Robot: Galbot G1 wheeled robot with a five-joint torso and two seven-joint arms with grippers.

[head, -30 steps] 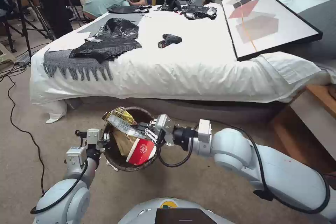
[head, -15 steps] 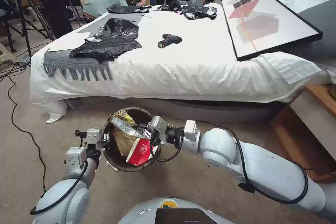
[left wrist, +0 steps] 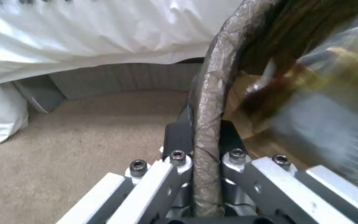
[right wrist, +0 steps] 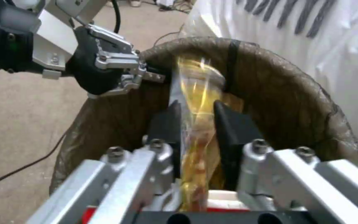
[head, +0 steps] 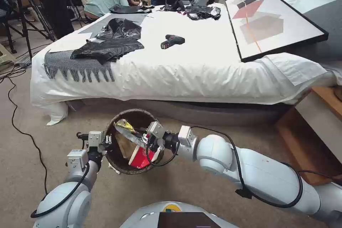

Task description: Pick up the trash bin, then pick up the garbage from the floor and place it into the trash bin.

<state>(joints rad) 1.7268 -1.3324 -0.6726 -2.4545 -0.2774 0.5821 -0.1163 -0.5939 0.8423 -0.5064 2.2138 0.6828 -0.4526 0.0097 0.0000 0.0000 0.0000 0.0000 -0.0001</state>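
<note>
The trash bin (head: 133,111), lined with a dark brown bag, hangs just above the carpet in front of the bed. My left gripper (head: 107,140) is shut on the bin's rim (left wrist: 207,124), a black finger (left wrist: 178,134) on either side of it. My right gripper (head: 144,138) reaches into the bin's mouth, opening around a yellow-gold snack wrapper (head: 124,128), which shows between the black pads (right wrist: 166,122) as a wrapper strip (right wrist: 197,112). A red-and-white carton (head: 142,156) and a brown paper bag (head: 124,146) lie inside the bin (right wrist: 278,81). The left gripper (right wrist: 148,74) also shows beyond the rim.
A bed with a white sheet (head: 185,71) stands right behind the bin, carrying black plastic bags (head: 110,44), a grey fringed cloth (head: 71,64), a drill (head: 172,41) and a framed picture (head: 270,21). A black cable (head: 17,128) runs over the carpet at left. A wooden ledge (head: 320,121) is at right.
My right gripper has moved left and down into the bin's mouth, and the wrapper between its fingers now sits lower inside. The left gripper and the bin have stayed put.
</note>
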